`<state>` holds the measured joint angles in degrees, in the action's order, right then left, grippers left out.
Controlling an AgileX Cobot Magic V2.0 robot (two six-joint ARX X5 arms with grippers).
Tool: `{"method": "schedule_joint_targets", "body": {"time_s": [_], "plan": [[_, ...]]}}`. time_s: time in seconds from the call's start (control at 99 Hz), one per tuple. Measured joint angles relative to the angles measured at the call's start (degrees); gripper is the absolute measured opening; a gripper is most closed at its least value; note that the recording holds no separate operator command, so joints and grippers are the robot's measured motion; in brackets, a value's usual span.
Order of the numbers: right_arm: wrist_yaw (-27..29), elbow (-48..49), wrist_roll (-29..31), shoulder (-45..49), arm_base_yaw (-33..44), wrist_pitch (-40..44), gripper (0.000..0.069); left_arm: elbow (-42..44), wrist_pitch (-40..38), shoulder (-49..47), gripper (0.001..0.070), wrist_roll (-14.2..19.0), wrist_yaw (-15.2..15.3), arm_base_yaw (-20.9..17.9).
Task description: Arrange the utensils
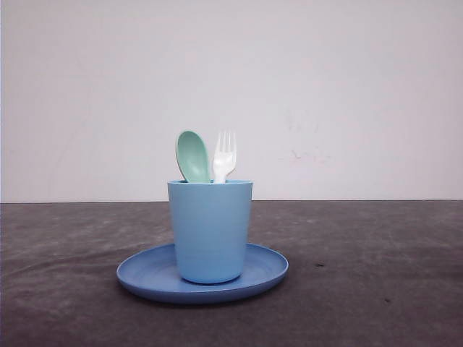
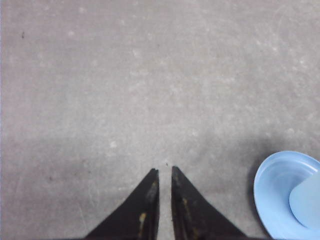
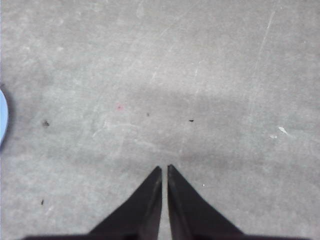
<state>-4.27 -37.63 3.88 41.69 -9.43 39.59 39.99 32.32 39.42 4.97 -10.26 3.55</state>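
Note:
A mint-green spoon (image 1: 192, 155) and a white fork (image 1: 223, 157) stand upright side by side in the light blue cup (image 1: 210, 230), heads up, the spoon to the left of the fork. The cup stands on the round blue plate (image 1: 145, 278) at the middle of the table. My left gripper (image 2: 164, 170) hangs over bare grey table, jaws nearly together with nothing between them; the plate's rim (image 2: 265, 187) lies off to one side. My right gripper (image 3: 164, 167) is likewise shut and empty over bare table, with a sliver of the plate (image 3: 2, 120) at the frame edge.
The dark grey table (image 1: 362, 275) runs wide on both sides of the plate. A plain pale wall (image 1: 347, 87) rises behind the table's far edge.

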Motion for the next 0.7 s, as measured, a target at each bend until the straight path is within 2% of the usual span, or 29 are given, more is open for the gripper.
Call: {"method": "schedule_joint_targets", "body": {"time_s": [0.374,0.485,0.586,0.697], "plan": [[-0.02,0.0,-0.04,-0.04,0.0,-0.44,0.0014,0.0,0.02,-0.09,0.0018,-0.02,0.04,0.07],[-0.02,0.0,-0.04,-0.04,0.0,-0.46,0.0014,-0.61,-0.46,-2.25,0.0017,-2.21,4.02,0.09],[-0.02,0.0,-0.04,-0.04,0.0,-0.48,0.0014,-5.42,-3.89,-7.74,0.0017,-3.32,8.61,-0.09],[-0.02,-0.02,-0.04,-0.04,0.0,-0.48,0.0014,-14.6,-10.05,-15.63,0.0017,-3.34,10.23,-0.94]]}}
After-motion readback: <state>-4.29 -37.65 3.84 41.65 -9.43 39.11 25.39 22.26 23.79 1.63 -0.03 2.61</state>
